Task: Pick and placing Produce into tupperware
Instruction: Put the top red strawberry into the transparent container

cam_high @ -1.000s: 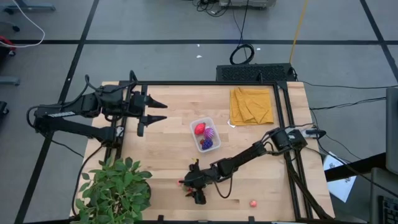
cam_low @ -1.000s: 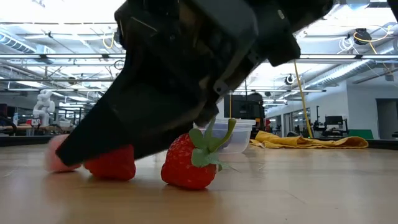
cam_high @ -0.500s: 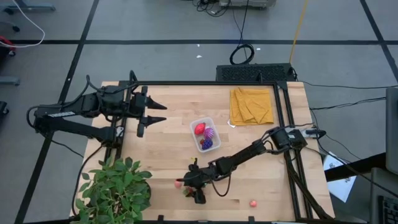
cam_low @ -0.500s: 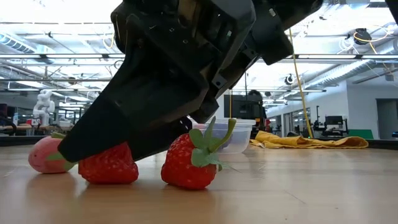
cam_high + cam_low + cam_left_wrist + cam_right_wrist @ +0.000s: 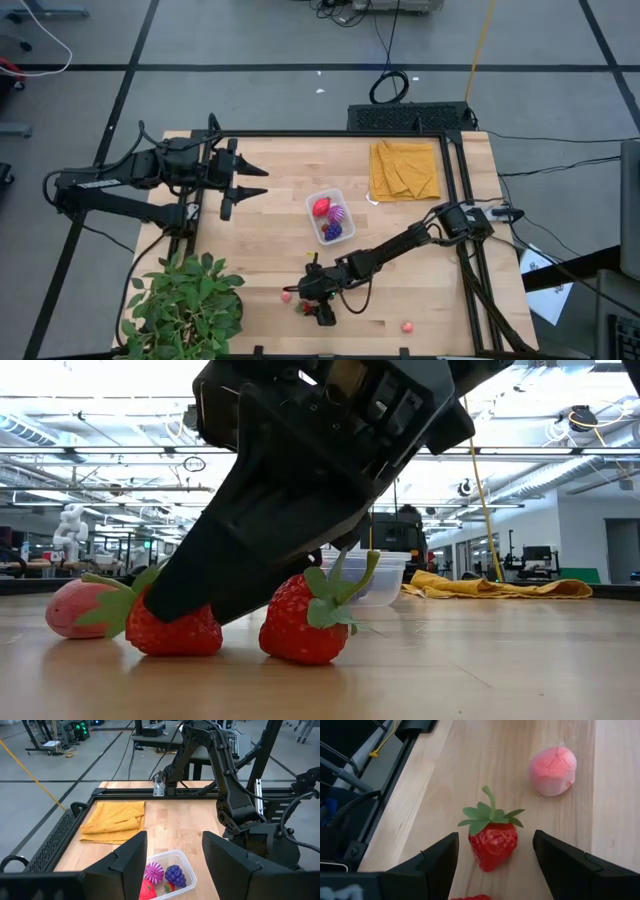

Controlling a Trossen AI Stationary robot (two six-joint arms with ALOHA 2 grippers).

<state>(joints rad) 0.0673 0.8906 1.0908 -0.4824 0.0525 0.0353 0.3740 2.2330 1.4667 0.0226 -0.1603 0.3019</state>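
A red strawberry (image 5: 492, 842) lies on its side on the wooden table near the front edge. My right gripper (image 5: 495, 836) is open over it, one finger on either side with a gap to each. A second strawberry (image 5: 303, 625) lies close beside the first (image 5: 175, 632), under the gripper body. Just beyond them rests a pale pink piece (image 5: 552, 765). The clear tupperware (image 5: 309, 205) stands mid-table with red, magenta and purple fruits inside. My left gripper (image 5: 250, 180) waits open above the far left of the table.
A green potted plant (image 5: 185, 305) stands at the near left corner, close to the pink piece (image 5: 286, 296). A folded yellow cloth (image 5: 405, 170) lies at the far right. A small red-pink piece (image 5: 407, 326) sits alone near the front edge, to the right.
My right gripper has tipped its fingers more steeply down over the strawberries while staying in place. In the low view its finger has swung clear of the pink piece, which it hid a second ago and which now shows whole.
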